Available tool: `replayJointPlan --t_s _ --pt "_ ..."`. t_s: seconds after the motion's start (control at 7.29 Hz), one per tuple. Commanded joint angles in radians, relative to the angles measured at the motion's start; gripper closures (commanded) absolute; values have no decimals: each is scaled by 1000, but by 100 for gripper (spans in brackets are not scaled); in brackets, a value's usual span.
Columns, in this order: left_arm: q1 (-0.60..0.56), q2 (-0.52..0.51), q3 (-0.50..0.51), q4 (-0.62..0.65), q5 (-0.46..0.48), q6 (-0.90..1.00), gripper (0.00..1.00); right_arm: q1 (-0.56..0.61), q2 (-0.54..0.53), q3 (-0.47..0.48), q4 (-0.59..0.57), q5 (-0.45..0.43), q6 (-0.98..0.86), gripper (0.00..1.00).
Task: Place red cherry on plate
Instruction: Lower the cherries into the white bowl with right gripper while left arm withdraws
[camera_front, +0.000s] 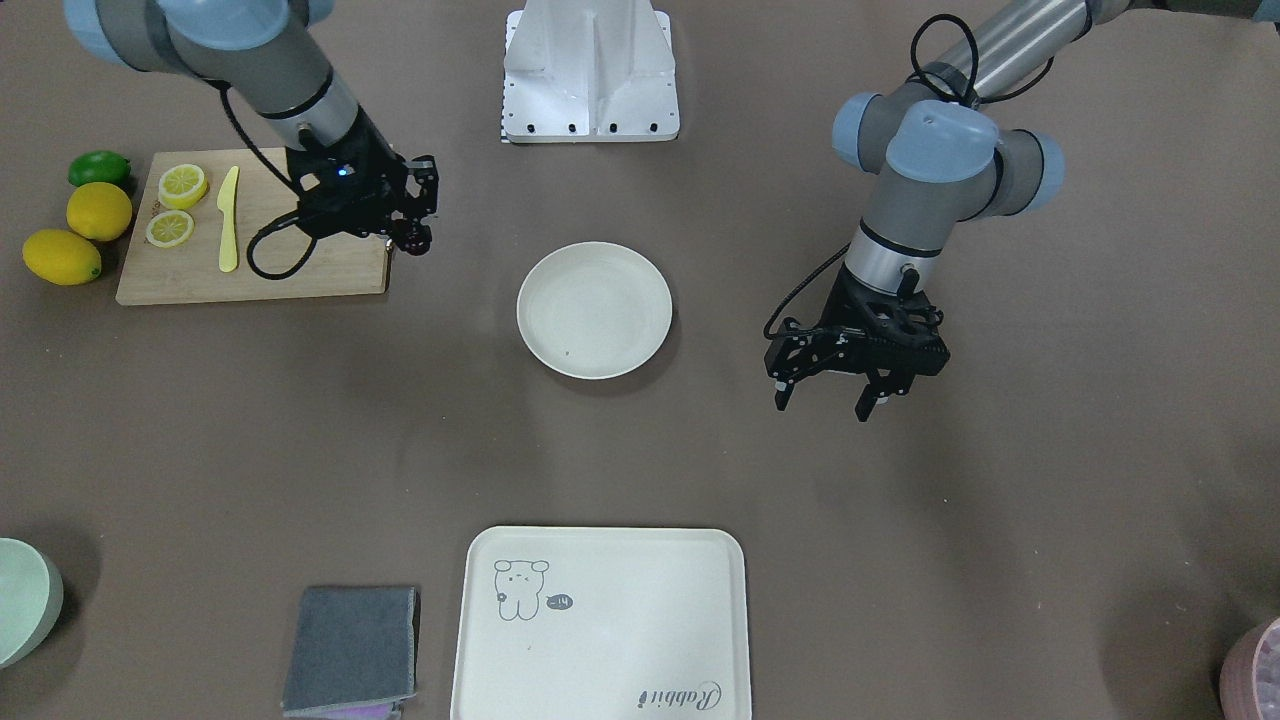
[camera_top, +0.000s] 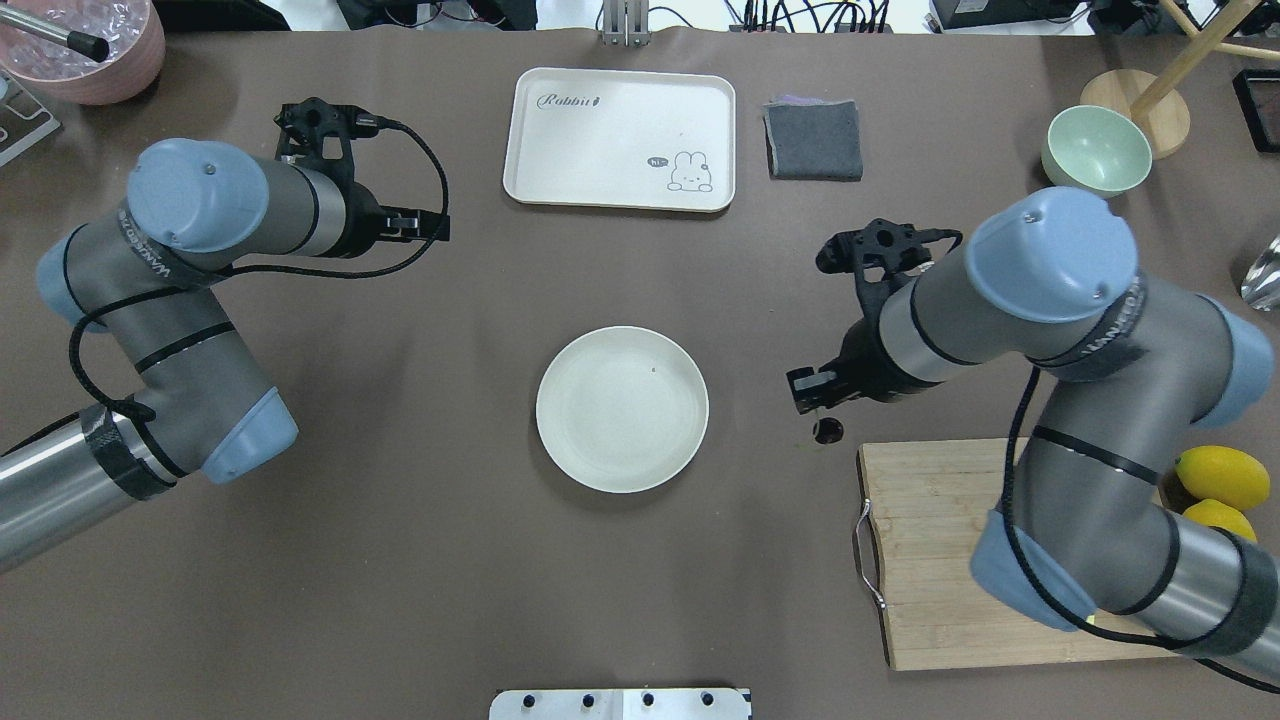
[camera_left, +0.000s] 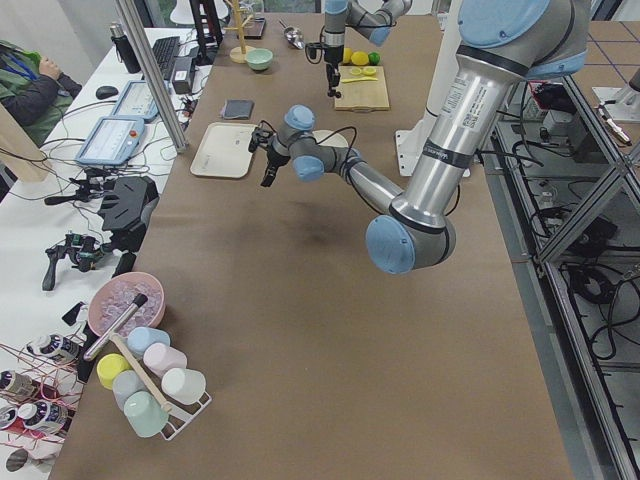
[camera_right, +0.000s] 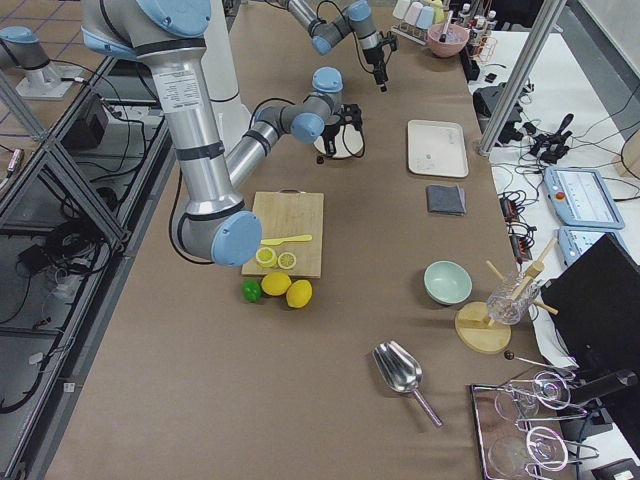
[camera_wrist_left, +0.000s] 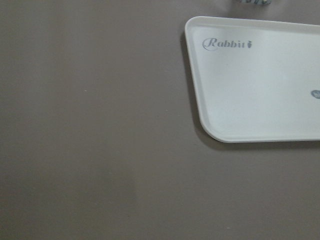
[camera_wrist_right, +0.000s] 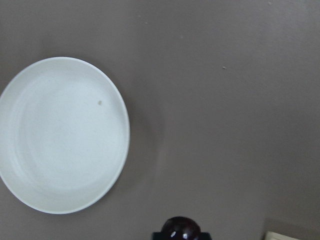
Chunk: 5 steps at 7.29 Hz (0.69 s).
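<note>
step: carry phase. Cherry looks picked and clear of the bench, not yet over the plate.
R hand (camera_front: 413, 222): pinched nearly closed on the red cherry (camera_top: 827, 430). Grip seems to be on the fruit itself, held between the tips. Jaw gap about the fruit's width.
cherry pos: just off the corner of the bamboo cutting board (camera_top: 940, 560), between board and plate (camera_top: 622, 408), apart from the rim. R wrist cam has the fruit at its bottom edge and the plate off to one side.
plate: mid-bench, empty bar a tiny dark speck.
L hand (camera_front: 825, 400): jaws wide apart, holding nothing, hovers over bare bench on the plate's other side near the Rabbit tray (camera_top: 620, 90). Not involved, imo.
next: translate R hand sideways till the fruit sits over plate centre, lower close to the plate floor, then open.
watch: go slow. Round fruit may roll, so release low and let the raised rim contain it.
</note>
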<state>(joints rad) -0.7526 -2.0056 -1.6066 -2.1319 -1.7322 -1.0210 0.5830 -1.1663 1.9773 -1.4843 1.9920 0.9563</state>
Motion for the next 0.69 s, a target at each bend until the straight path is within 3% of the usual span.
replayJointPlan --t_s 0.0,0.27,0.55 --pt "-14 41 1 0 2 16 2 -66 216 -174 -42 -111 4 100" --pt "-16 50 2 0 5 16 2 -123 381 -381 -28 -208 65 100" --pt "-14 51 30 -11 6 18 2 -149 419 -509 97 -229 76 100"
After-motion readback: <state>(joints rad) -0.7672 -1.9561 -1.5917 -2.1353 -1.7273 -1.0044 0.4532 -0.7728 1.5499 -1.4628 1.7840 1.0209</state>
